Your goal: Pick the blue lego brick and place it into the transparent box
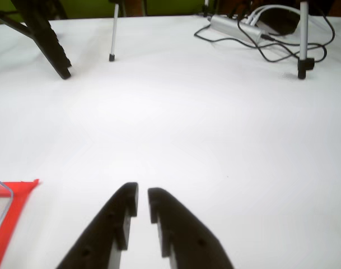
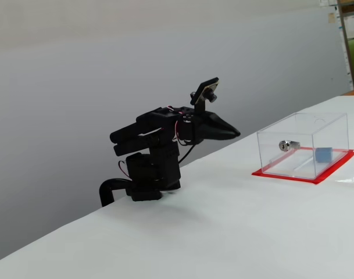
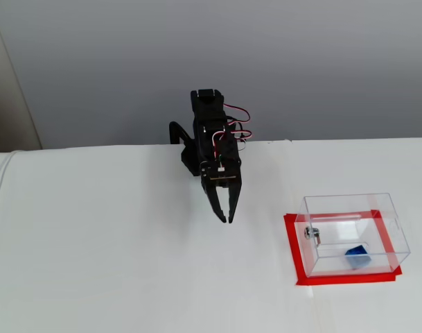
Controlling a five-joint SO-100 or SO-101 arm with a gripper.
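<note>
I see the gripper [image 3: 228,220] near the frame's centre in a fixed view, its fingers nearly together and holding nothing. The blue brick [image 3: 357,256] lies inside the clear box [image 3: 387,211] at lower right, well apart.

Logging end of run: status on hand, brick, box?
Hand empty, fingers nearly shut, folded back near the base. Blue lego brick inside transparent box, resting on its floor. Nothing in the way.
</note>
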